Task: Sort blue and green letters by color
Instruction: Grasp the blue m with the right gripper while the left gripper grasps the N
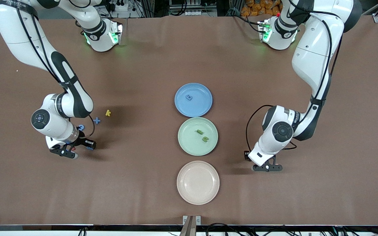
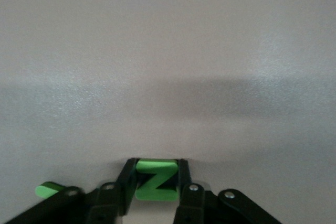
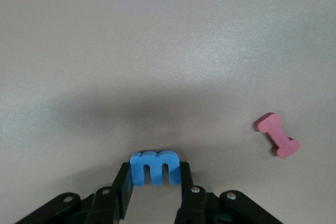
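A green letter z sits between the fingers of my left gripper, which is closing on it low over the table toward the left arm's end. Another green piece peeks out beside that gripper. My right gripper is shut on a blue letter m, low over the table toward the right arm's end. A blue plus and another blue piece lie close by. The blue plate holds one blue piece. The green plate holds two green pieces.
An empty pink plate lies nearest the front camera, in line with the other two plates. A yellow k lies beside the blue plus. A dark red piece lies on the table close to the right gripper.
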`<act>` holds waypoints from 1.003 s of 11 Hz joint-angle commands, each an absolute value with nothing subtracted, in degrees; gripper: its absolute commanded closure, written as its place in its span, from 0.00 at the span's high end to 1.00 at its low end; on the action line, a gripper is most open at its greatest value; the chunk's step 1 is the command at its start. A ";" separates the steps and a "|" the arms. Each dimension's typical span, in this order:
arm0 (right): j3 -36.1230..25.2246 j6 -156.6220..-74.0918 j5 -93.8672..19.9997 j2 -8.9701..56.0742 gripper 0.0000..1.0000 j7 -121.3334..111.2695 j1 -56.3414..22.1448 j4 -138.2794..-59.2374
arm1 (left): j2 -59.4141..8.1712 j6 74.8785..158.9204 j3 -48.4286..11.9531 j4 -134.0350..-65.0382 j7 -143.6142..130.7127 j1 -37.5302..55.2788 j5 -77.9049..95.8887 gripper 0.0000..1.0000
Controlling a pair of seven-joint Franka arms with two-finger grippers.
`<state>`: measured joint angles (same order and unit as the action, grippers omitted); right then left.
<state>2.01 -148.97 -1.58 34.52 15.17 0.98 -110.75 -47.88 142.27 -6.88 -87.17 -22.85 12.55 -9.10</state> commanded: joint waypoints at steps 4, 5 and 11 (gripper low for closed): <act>2.46 -136.95 -2.81 29.37 0.31 23.27 -3.41 -110.65 | -47.73 138.53 -5.80 -86.22 -24.17 14.84 -8.53 0.00; 2.46 -135.02 -2.81 28.40 0.31 26.25 -4.99 -110.83 | -46.77 138.08 -6.15 -86.22 -24.26 15.64 -8.09 0.00; 2.81 -129.90 -2.81 25.22 0.28 44.89 -21.15 -111.45 | -44.12 138.25 -11.42 -83.76 -29.68 18.37 -6.07 0.00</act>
